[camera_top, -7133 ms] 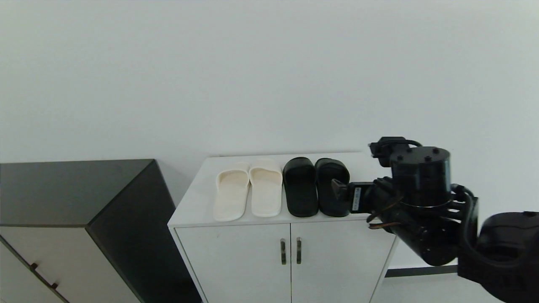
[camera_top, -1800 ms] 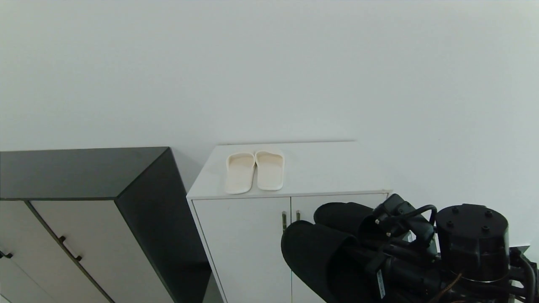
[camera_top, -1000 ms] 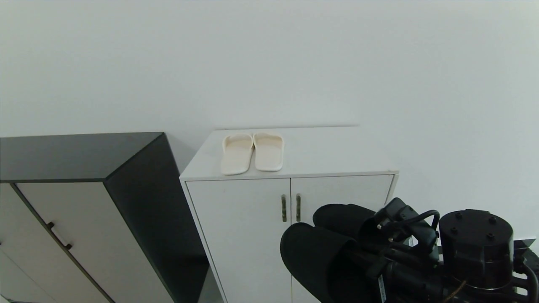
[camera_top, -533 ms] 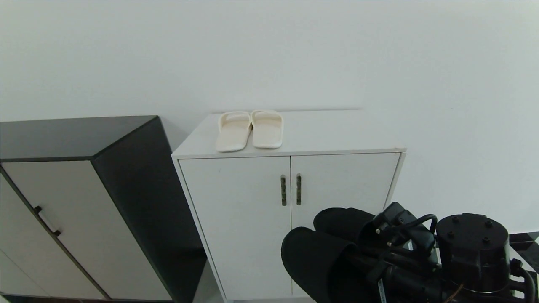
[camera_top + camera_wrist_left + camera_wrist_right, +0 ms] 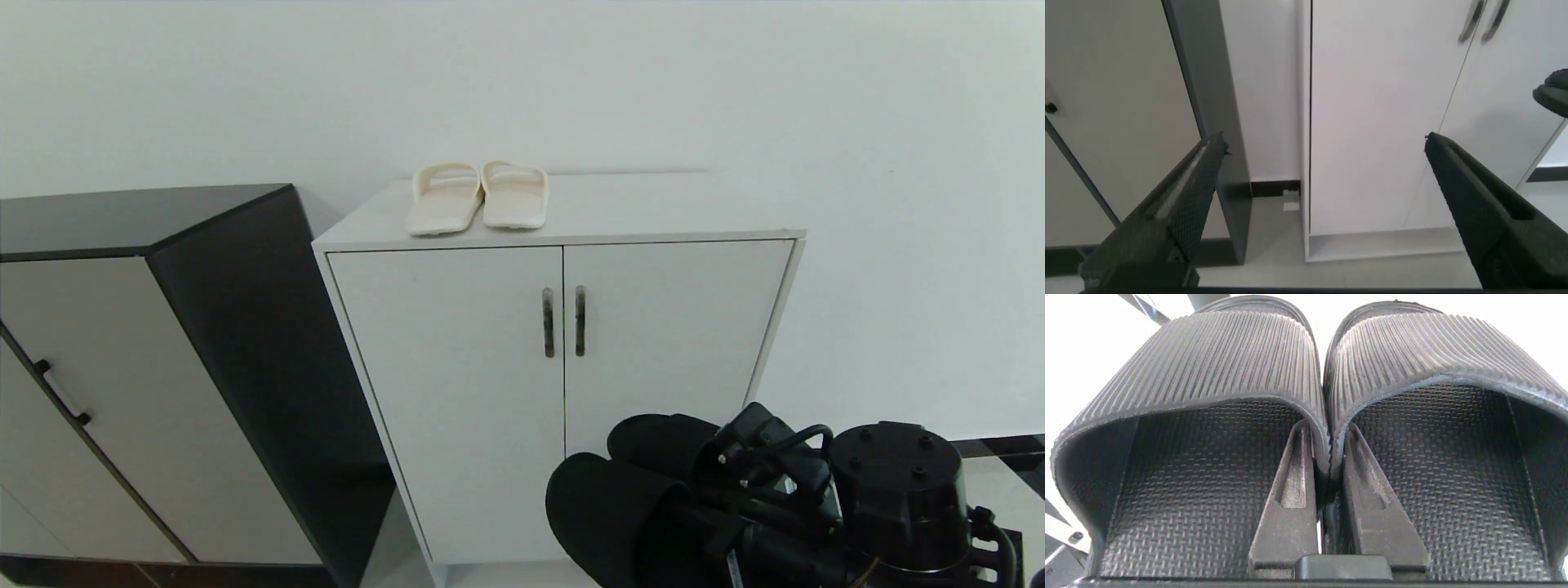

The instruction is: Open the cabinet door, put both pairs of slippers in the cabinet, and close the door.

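Note:
The white cabinet (image 5: 457,392) stands with both doors shut, its two dark handles (image 5: 563,321) side by side at the middle. A pair of cream slippers (image 5: 479,196) lies on its top, toward the left. Low at the right, in front of the right door, my right gripper (image 5: 718,498) is shut on the pair of black slippers (image 5: 620,498); in the right wrist view its fingers (image 5: 1290,498) pinch the two inner walls of the black slippers (image 5: 1233,392) together. My left gripper (image 5: 1323,196) is open, low before the cabinet's (image 5: 1388,122) left door, holding nothing.
A dark cabinet (image 5: 163,367) with pale fronts stands close to the left of the white one, with a narrow gap between them. A plain white wall lies behind. Pale floor (image 5: 1315,257) shows under the white cabinet.
The camera has dropped lower, so the cabinet's doors now show in full. The black slippers, on the cabinet top earlier, have since been held in my right gripper, low in front.

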You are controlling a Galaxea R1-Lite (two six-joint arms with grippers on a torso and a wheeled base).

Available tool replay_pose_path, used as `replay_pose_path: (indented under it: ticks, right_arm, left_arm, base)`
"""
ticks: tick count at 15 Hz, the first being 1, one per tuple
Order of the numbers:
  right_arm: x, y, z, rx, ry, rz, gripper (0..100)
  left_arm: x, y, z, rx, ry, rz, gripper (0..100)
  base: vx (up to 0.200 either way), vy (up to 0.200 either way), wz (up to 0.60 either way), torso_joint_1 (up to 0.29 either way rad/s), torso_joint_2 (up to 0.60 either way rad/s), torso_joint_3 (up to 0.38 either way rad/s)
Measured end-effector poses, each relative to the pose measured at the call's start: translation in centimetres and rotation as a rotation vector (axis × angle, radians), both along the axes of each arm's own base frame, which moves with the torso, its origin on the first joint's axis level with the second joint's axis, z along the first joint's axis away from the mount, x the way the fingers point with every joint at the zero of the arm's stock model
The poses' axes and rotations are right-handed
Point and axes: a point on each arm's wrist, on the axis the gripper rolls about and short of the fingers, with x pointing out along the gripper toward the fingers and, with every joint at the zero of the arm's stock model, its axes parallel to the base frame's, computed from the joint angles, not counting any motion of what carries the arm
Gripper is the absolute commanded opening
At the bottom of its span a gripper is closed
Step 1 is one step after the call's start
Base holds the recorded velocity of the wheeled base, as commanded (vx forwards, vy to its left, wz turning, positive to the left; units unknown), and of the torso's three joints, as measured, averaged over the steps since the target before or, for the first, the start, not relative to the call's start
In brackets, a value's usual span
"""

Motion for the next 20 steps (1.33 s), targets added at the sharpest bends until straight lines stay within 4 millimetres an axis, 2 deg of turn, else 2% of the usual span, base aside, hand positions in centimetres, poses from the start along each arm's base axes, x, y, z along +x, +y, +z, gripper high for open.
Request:
replay_pose_path:
  ticks: [8,12,13,16,20]
  right_arm:
    - [0.0,0.0,0.1,0.013,-0.018,0.000,0]
    - [0.1,0.1,-0.1,0.006,-0.011,0.001,0]
    - [0.1,0.1,-0.2,0.003,-0.008,0.001,0]
    - [0.2,0.2,-0.5,-0.005,-0.001,0.001,0]
    - [0.1,0.1,-0.8,-0.013,0.008,0.002,0]
  left_arm:
    - [0.0,0.1,0.1,-0.006,-0.001,0.030,100]
    - [0.2,0.1,0.3,-0.005,0.019,0.033,100]
    - [0.2,0.0,0.9,-0.023,0.017,0.033,100]
    - [0.6,0.0,4.7,-0.082,0.002,-0.019,100]
    - [4.1,-0.3,8.0,-0.103,0.020,-0.136,100]
  base:
    - [0.000,0.000,0.00,-0.085,0.45,0.365]
    - [0.000,0.000,0.00,0.001,0.07,0.064]
    - [0.000,0.000,0.00,0.000,0.00,0.000]
    - [0.000,0.000,0.00,0.000,0.00,0.000]
    - [0.000,0.000,0.00,0.000,0.00,0.000]
